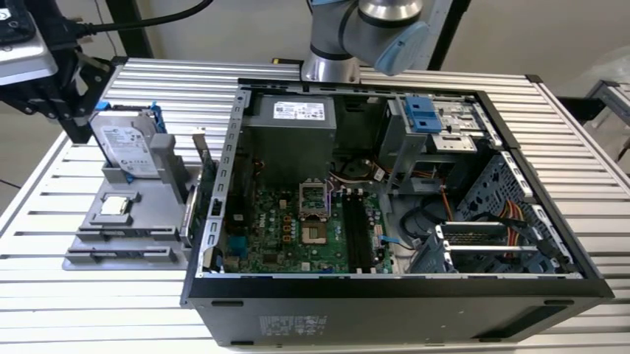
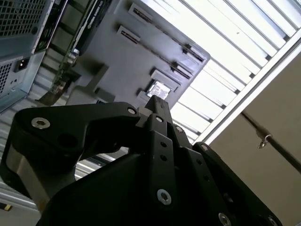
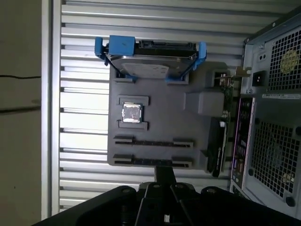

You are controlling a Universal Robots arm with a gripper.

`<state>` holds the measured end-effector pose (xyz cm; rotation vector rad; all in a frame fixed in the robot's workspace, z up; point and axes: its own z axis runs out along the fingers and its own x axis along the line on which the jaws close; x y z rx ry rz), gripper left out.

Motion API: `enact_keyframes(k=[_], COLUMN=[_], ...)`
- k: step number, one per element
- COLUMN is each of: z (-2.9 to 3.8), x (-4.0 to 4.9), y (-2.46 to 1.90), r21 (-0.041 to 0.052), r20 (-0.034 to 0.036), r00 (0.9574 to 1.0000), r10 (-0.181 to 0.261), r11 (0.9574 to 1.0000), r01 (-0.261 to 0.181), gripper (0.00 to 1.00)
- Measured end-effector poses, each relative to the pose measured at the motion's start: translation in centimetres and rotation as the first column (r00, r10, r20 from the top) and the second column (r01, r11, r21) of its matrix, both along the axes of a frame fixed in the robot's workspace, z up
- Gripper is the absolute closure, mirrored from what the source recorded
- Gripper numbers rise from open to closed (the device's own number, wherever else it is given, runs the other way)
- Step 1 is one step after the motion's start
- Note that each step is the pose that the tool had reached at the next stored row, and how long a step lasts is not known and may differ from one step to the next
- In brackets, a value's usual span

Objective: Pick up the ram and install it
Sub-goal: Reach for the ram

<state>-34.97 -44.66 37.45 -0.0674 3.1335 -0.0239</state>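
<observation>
The fingers (image 3: pixel 164 173) are pressed together with nothing between them, above the grey tray's (image 3: pixel 155 101) edge. The ram (image 3: pixel 217 149) stands on edge in the two long holders at the tray's end away from the hard drive, apart from the fingers.

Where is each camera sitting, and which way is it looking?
Exterior view: off the arm, up high, looking down into the open computer case and the grey holder at the exterior view's left; the arm shows behind the case.
First wrist view: on the arm, looking down at the grey holder with the hard drive and processor chip; the shut tool shows.
Second wrist view: on the arm, looking slantwise past the tool at the grey holder.
Shared: both wrist views show the tool, grey holder and processor chip.
</observation>
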Motion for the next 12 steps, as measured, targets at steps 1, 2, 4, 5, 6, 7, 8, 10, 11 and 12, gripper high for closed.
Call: enact_keyframes(k=[1,2,4,5,6,7,8,10,11,12], z=[0.0,0.0,0.0,0.01,0.01,0.0,-0.01,0.0,0.0,0.0], x=[0.0,0.0,0.0,0.0,0.0,0.0,0.0,0.0,0.0,0.0], y=[0.0,0.0,0.0,0.01,0.01,0.0,-0.01,-0.03,-0.26,-0.36], r21=[0.0093,0.0172,0.0267,0.0288,0.0292,0.0293,0.0294,0.0293,0.0293,0.0293], r20=[-0.0001,-0.0002,-0.0001,-0.0002,-0.0001,0.0,0.0001,0.0,-0.0001,-0.0001], r00=[1.0,1.0,1.0,1.0,1.0,0.9999,0.9999,0.9999,0.9998,0.9998], r10=[0.001,0.001,0.004,0.006,0.008,0.011,0.013,0.015,0.019,0.022], r11=[1.0,0.9999,0.9996,0.9996,0.9995,0.9995,0.9995,0.9995,0.9994,0.9993], r01=[-0.001,-0.001,-0.004,-0.006,-0.008,-0.011,-0.013,-0.015,-0.019,-0.022], gripper=[1.0,1.0,1.0,1.0,1.0,1.0,1.0,1.0,1.0,1.0])
